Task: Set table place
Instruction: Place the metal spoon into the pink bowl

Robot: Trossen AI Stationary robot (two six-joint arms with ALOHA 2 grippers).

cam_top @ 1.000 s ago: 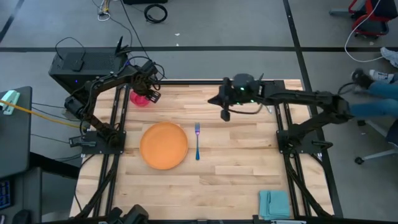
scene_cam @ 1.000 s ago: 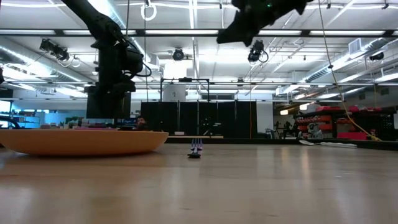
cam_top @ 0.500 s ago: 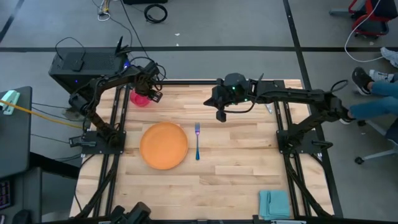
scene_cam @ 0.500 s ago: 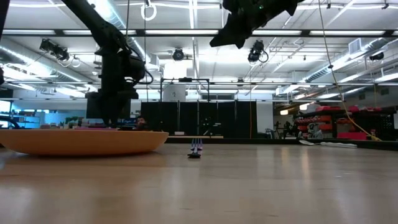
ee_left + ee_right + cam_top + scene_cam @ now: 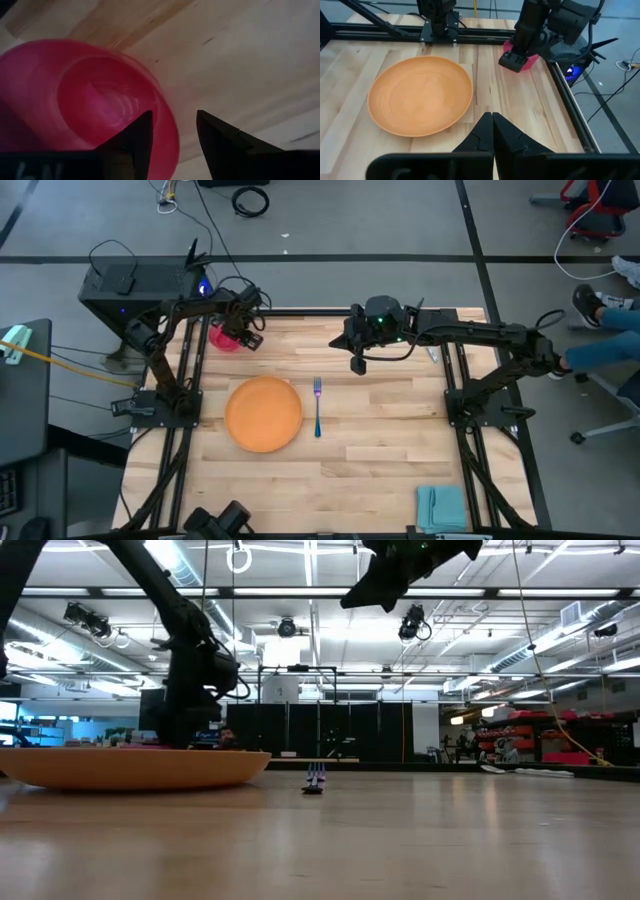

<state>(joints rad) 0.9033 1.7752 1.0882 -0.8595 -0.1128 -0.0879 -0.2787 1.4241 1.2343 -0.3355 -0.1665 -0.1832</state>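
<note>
Reaching: the left gripper (image 5: 170, 145) is down at the pink cup (image 5: 226, 338) in the far left corner of the surface (image 5: 380, 470).
Left jaws: spread, with one finger inside the cup rim and one outside, not yet pinching.
What changed: half a second ago the left gripper sat a bit higher; now it has come down at the cup.
What it means: the cup looks like the next thing to be grabbed and carried to the plate.
Right gripper (image 5: 492, 131): waits high above the far middle, jaws pressed together, holding nothing.
Orange plate (image 5: 263, 413): sits in the middle of the left half, same spot as before.
Fork (image 5: 318, 407): lies just beside the plate, on its right.
Cup place: well apart from the plate.
</note>
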